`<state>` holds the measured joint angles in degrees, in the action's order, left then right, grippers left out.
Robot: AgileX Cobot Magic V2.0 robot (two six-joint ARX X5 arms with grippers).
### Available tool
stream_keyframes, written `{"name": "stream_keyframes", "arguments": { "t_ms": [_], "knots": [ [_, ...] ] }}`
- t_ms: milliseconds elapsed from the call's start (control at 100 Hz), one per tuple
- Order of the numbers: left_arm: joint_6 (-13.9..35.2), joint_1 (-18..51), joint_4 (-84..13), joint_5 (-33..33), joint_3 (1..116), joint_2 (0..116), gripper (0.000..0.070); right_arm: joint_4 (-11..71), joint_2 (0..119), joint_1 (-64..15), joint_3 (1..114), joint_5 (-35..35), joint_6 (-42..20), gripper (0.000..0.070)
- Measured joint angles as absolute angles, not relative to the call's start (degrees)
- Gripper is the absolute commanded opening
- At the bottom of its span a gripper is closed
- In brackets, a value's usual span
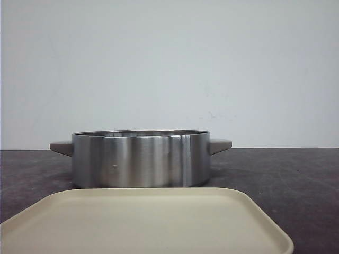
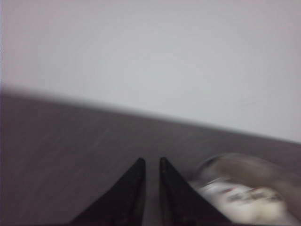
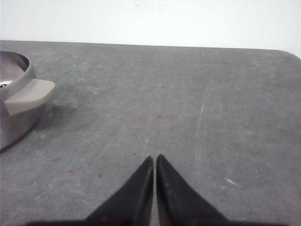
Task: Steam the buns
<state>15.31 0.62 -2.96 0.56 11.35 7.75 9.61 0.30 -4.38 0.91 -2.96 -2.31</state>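
Observation:
A steel pot (image 1: 140, 159) with grey handles stands in the middle of the dark table. Its wall hides the inside in the front view. In the blurred left wrist view, white buns (image 2: 240, 197) with dark marks lie inside the pot (image 2: 249, 167). My left gripper (image 2: 151, 161) hovers over bare table beside the pot, nearly shut, with a narrow gap and nothing between its fingers. My right gripper (image 3: 154, 157) is shut and empty over bare table, well apart from the pot's handle (image 3: 28, 95). Neither gripper shows in the front view.
A beige square tray (image 1: 143, 222) lies in front of the pot at the near edge, with nothing on it. A plain white wall stands behind the table. The table's far edge and rounded corner (image 3: 287, 52) show in the right wrist view.

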Motion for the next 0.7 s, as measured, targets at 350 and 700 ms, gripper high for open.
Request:
{"name": "stream_keyframes", "arguments": {
  "t_ms": [350, 700],
  "knots": [
    [17.93, -0.36, -7.2, 4.56, 1.85, 0.23, 0.001, 9.65, 0.3, -4.38, 0.91, -2.98, -2.31, 0.0006],
    [11.6, -3.03, -10.46, 1.23, 1.83, 0.21, 0.0011, 9.63, 0.3, -4.38, 0.91, -3.01, -2.31, 0.0006]
  ]
}}
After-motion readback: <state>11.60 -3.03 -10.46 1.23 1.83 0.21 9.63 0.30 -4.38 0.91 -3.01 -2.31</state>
